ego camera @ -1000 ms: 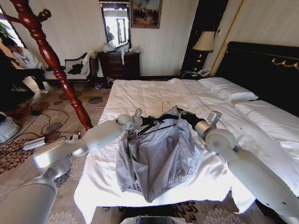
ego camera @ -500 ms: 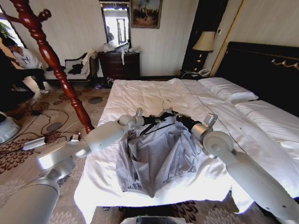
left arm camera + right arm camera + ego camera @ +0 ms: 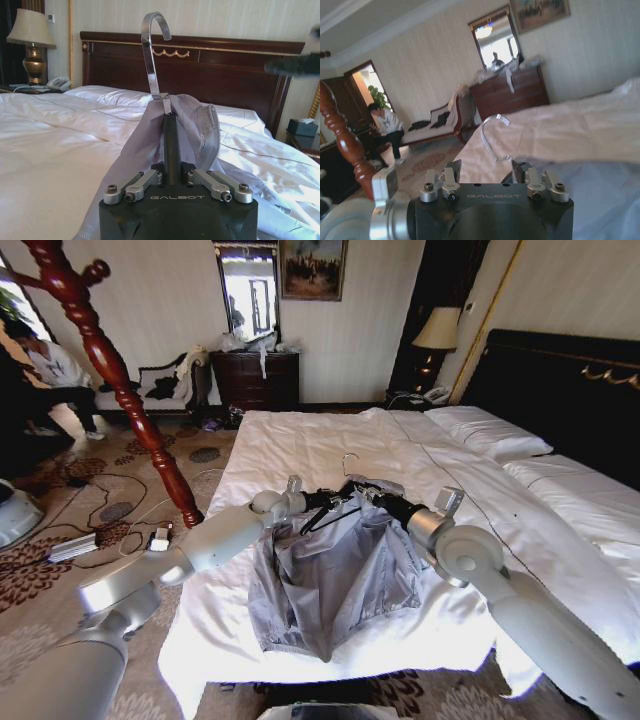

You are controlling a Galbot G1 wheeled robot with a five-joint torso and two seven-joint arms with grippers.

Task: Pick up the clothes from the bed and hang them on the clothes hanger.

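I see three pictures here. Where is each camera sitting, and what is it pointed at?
Head view: up on the robot's head, looking down over the wide white-duveted bed; both arms show, left gripper and right gripper meeting at the pale grey-blue wrinkled shirt.
Left wrist view: on the left arm, facing the dark headboard; its gripper clamps the thin black hanger.
Right wrist view: on the right arm, facing the mirror wall; its gripper body shows.
Shared: the hanger's metal hook.
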